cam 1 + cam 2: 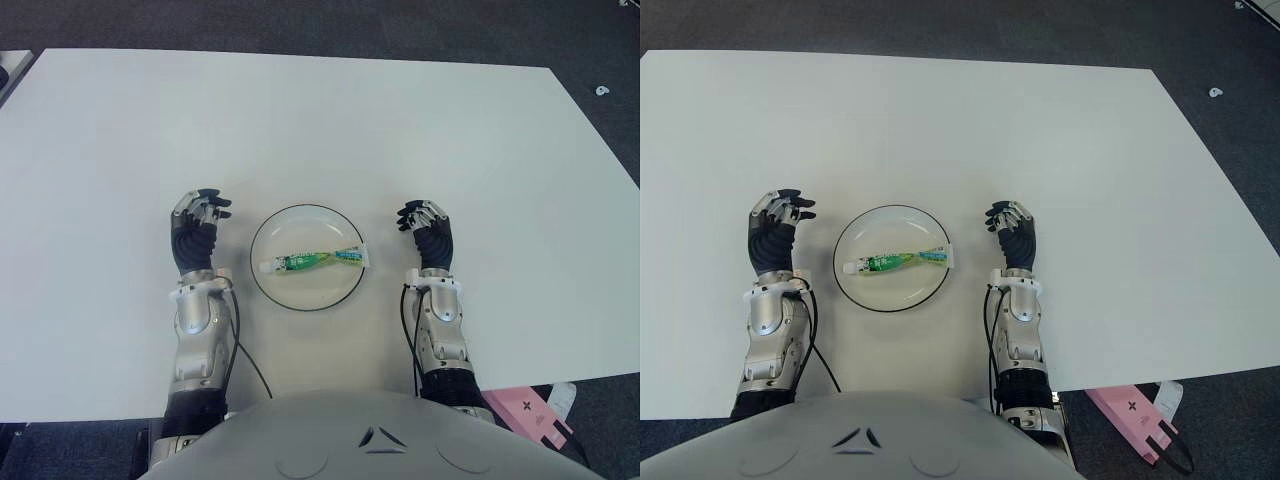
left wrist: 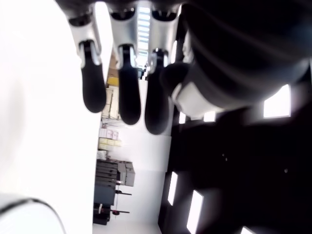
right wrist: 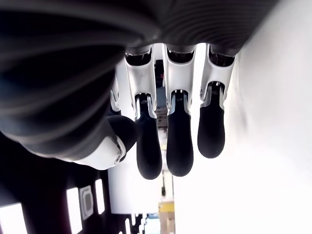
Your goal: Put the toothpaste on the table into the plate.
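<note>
A green-and-white toothpaste tube (image 1: 312, 259) lies inside the round black-rimmed white plate (image 1: 262, 240), lower centre of frame. The left hand (image 1: 197, 228) and right hand (image 1: 427, 229) flank it, fingers (image 2: 130, 92) loosely curled and empty. Only the right eye view shows the pink box's (image 1: 1130, 416) full length at lower right.

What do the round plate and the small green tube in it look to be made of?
Round dark-rimmed plate: seemingly glazed ceramic or glass, smooth and pale with a thin dark edge. Small green-and-white toothpaste tube: likely soft plastic laminate, with a flat crimped end and white cap.
</note>
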You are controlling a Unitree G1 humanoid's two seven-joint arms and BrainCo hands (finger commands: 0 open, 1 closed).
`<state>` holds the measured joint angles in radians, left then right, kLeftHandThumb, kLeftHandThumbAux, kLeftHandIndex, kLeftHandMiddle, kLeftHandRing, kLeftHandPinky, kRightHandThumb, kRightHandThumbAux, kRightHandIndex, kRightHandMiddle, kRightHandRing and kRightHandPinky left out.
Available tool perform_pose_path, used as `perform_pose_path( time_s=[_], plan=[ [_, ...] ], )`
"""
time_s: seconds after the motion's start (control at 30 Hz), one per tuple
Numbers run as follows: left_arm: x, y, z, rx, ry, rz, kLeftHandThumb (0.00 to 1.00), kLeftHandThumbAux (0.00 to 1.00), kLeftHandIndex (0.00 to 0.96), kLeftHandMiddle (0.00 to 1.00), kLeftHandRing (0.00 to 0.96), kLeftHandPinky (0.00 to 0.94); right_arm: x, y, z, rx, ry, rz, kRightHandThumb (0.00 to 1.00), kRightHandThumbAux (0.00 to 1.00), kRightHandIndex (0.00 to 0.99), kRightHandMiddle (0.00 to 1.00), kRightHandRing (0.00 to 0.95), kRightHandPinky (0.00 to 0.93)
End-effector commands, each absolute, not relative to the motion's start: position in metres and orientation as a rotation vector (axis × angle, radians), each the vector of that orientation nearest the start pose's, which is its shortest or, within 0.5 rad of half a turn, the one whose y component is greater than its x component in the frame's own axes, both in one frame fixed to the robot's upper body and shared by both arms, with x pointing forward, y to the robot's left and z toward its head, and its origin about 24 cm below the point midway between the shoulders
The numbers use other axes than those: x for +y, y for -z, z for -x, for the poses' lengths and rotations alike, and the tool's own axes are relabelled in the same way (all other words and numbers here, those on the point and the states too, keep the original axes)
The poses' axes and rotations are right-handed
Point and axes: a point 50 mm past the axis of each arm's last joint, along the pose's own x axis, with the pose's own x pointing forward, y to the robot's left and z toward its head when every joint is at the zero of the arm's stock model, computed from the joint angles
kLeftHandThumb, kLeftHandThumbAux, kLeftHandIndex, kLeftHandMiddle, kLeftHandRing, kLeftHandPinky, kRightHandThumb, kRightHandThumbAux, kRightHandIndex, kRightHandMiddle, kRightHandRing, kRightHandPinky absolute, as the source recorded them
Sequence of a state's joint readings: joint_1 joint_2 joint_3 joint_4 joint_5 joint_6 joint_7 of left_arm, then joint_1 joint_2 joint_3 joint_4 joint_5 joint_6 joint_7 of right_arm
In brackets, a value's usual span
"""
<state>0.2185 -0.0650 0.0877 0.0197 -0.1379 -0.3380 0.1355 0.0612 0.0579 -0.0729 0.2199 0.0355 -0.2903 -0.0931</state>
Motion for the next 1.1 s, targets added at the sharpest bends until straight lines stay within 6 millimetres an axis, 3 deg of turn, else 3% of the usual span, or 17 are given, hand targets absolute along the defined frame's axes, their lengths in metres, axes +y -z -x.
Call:
perform_pose_path(
  time_s=[0.03,0.67,1.1],
  plan=[
    [0.182,-0.006,-0.194,-0.032,-0.329,0.217,0.711,0.72,0.433,0.539,0.523,0.481,-0.165,0.019,-0.219,0.122,0.238,-0.108,0.708,0.726,0.431,0.55,0.557,0.558],
    [0.185,0.013,-0.176,0.16,-0.223,0.263,0.71,0.722,0.432,0.512,0.5,0.481,-0.165,0.02,-0.217,0.119,0.248,-0.12,0.71,0.725,0.431,0.553,0.559,0.558],
    [0.184,0.018,-0.175,0.201,-0.25,0.297,0.715,0.722,0.433,0.515,0.526,0.508,-0.164,0.021,-0.216,0.127,0.239,-0.116,0.709,0.726,0.43,0.547,0.559,0.558]
  ],
)
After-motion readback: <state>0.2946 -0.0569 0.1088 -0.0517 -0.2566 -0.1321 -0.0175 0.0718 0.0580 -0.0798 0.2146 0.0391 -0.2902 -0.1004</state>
